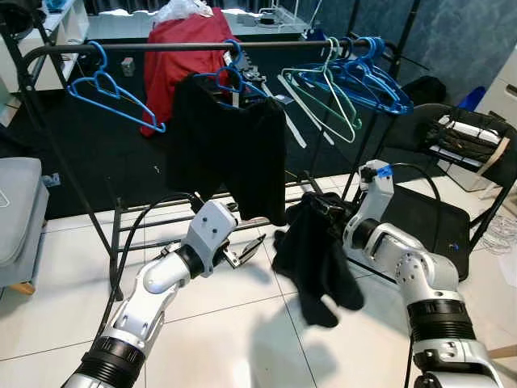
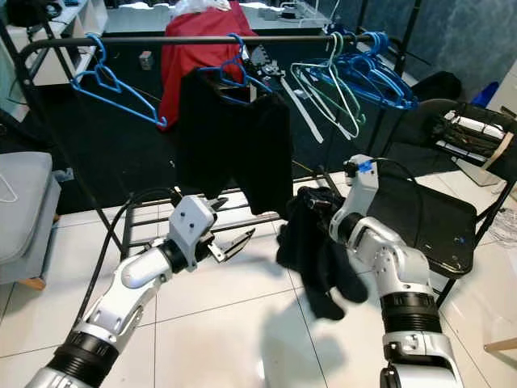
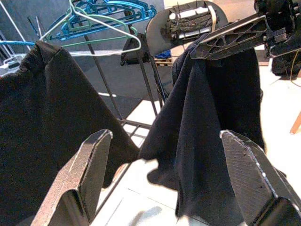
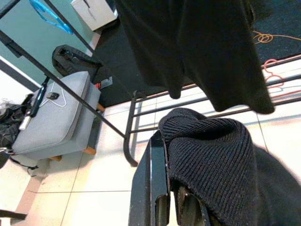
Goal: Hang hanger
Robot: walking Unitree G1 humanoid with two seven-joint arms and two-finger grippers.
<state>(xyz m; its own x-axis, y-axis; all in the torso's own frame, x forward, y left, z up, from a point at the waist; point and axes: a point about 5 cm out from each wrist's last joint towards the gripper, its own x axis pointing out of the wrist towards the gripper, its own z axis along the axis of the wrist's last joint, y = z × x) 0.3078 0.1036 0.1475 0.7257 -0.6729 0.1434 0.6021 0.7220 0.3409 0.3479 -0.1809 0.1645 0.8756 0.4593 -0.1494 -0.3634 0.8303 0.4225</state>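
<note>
A black clothes rack [image 1: 161, 48] stands on the tiled floor [image 1: 242, 323], and every place below is given relative to it. On its top rail a black garment [image 1: 230, 149] is hung from a blue hanger [image 1: 230, 79], near the middle of the rail; a red garment [image 1: 182, 56] is seen behind it. A bare blue hanger [image 1: 109, 89] is hung toward the rack's left end, and a cluster of blue and pale green hangers [image 1: 347, 81] is gathered at its right end. In front of the rack and below the hung black garment, the left gripper [image 1: 246, 252] is held out with its fingers [image 3: 87, 174] spread apart and nothing between them. To the right of it, still in front of the rack's lower bars, the right gripper [image 2: 311, 202] is raised, with a second black garment [image 1: 315, 259] draped over it and hanging down toward the floor; in the right wrist view its fingers [image 4: 150, 188] are seen pinching the ribbed black fabric. Whether a hanger is inside that held garment cannot be told. A black folding chair [image 1: 452, 186] with folded items on its backrest stands just beyond the rack's right end, and a grey cushioned seat [image 1: 16, 218] stands beyond its left end
</note>
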